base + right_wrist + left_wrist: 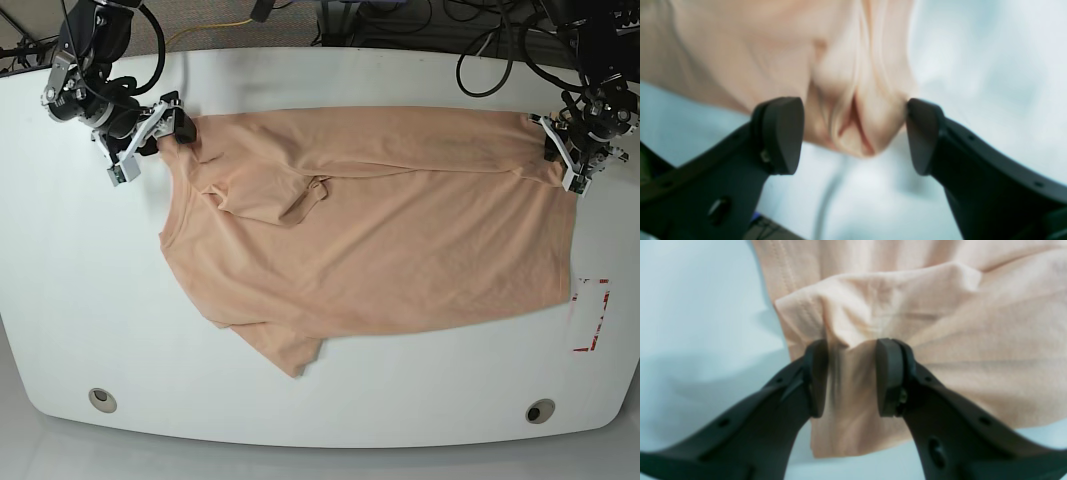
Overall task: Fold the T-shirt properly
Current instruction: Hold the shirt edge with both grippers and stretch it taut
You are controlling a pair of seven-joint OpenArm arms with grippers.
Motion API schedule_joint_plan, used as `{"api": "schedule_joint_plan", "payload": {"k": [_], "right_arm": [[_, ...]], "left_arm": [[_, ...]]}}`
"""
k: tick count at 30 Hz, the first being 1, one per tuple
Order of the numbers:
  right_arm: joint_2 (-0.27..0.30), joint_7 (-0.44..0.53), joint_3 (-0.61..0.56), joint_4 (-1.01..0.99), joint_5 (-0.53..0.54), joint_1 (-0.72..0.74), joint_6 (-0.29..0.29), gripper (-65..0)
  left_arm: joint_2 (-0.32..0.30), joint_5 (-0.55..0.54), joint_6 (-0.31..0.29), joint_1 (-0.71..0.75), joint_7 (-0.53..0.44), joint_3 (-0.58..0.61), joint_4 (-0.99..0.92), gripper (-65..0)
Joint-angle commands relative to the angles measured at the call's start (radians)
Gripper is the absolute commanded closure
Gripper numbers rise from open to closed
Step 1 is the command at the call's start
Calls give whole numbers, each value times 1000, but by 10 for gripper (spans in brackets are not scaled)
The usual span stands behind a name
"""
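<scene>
The peach T-shirt (380, 220) lies spread on the white table (90, 290), its collar end toward the left and its hem toward the right. A small fold (305, 200) sits on its upper left part. My right gripper (165, 125) is at the shirt's upper left corner. In the right wrist view it (851, 103) stands open, with a bunched tip of cloth (857, 133) between the parted fingers. My left gripper (568, 150) is at the upper right hem corner. Its fingers (850, 346) stand apart astride a raised fold of the shirt (940, 340).
A red-marked rectangle (592, 315) is on the table at the right, just past the hem. Two round holes (100, 400) (540, 410) sit near the front edge. Cables (490, 60) run along the far edge behind the shirt.
</scene>
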Motion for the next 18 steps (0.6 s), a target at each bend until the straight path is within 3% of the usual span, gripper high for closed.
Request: {"api": "schedule_joint_plan", "payload": {"k": [1, 8, 11, 16, 18], "right_arm": [[22, 45, 4, -49, 7, 8, 2, -458], [57, 88, 7, -133, -65, 35, 2, -438], [65, 91, 13, -132, -136, 37, 2, -315], [86, 91, 13, -104, -177, 35, 2, -35], [96, 91, 13, -87, -177, 34, 2, -21]], "left_arm": [[-10, 32, -1, 6, 40, 0, 1, -225], [-11, 34, -1, 6, 40, -3, 1, -225], [-11, 34, -1, 6, 40, -6, -1, -225], [-31, 28, -1, 8, 40, -5, -1, -225], [-31, 28, -1, 8, 40, -5, -1, -225]]}}
